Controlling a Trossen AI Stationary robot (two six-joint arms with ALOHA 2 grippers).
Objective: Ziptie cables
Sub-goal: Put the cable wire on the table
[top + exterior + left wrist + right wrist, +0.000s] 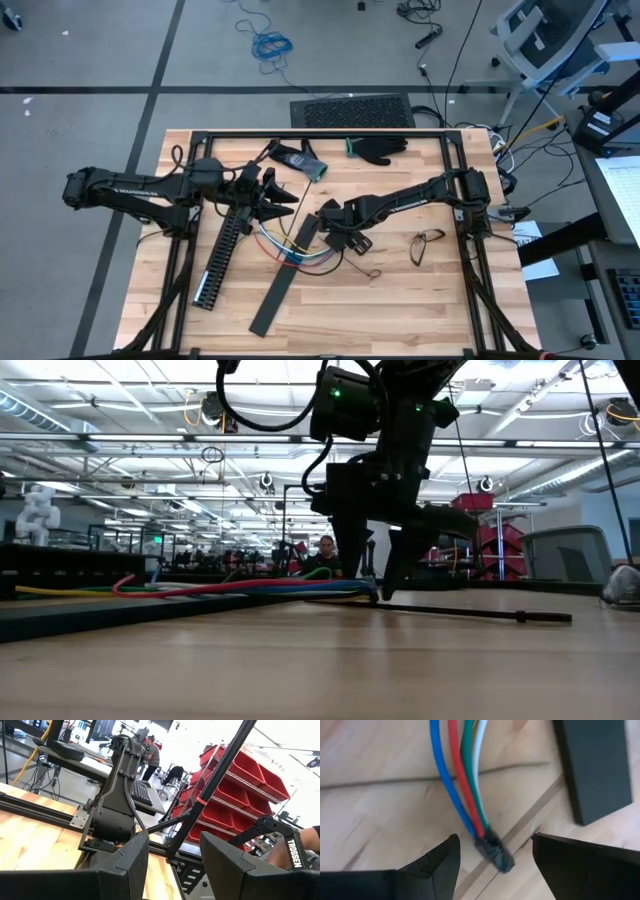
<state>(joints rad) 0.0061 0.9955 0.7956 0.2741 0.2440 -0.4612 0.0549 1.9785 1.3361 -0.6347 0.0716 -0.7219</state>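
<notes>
Red storage bins point(235, 785) hang on a rack in the room beyond the tabletop point(400, 310); what is in them cannot be made out. On the tabletop a long black slotted duct point(222, 262) lies at an angle on the left side, and no wires can be seen inside it. Its flat black lid strip point(285, 285) lies just beside it, nearer the middle.

The cables point(290, 250), a small bundle of blue, red, green and pale wires, arch across the lid strip between the duct and the right gripper point(335, 232). In the right wrist view the wires point(465, 780) run together into a dark bound end point(494, 851), and that end lies in the open gap between the right gripper's point(495, 855) two fingers, touching neither. These fingers stand fairly wide and hold nothing. In the low view the right gripper point(362, 592) reaches down to the tabletop at the end of the cables point(230, 586).

The left gripper point(278, 200) hovers over the upper end of the duct, high above the table and well away from the cables. Its fingers point(132, 865) are partly open with nothing between them.

A black glove point(380, 148) and a pair of glasses point(428, 245) lie elsewhere on the tabletop.
</notes>
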